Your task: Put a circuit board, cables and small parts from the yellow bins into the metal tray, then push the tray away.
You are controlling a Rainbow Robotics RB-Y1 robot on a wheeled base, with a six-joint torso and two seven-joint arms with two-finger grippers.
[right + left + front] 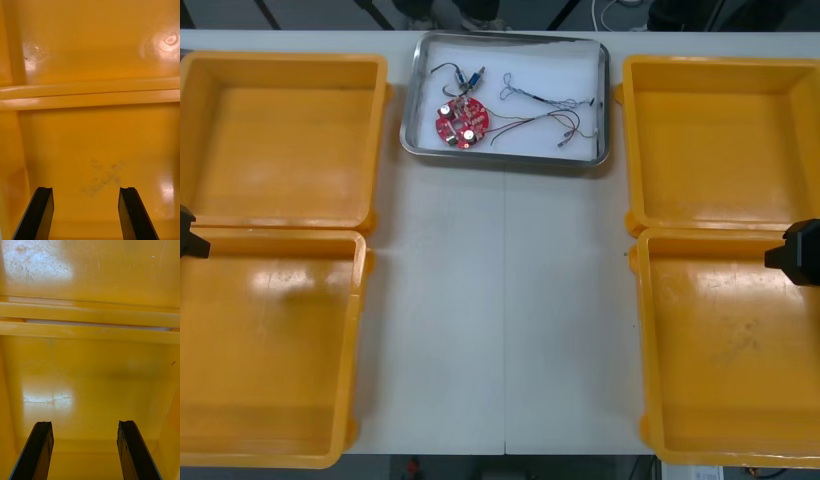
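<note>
Loading looks done, only the push matters now

The metal tray [505, 158] sits at the far end of the desk [500, 320], between the far pair of yellow bins [280, 130]. It holds the red circuit board [462, 122] and cables [550, 99]. The left fingers [39, 450] and right fingers [133, 213] stand spread, pinching nothing, each over the near bin on its side (both bare inside). If any push remains, meet the near rim at its middle, low and square, and go slowly so the tray does not skew
</note>
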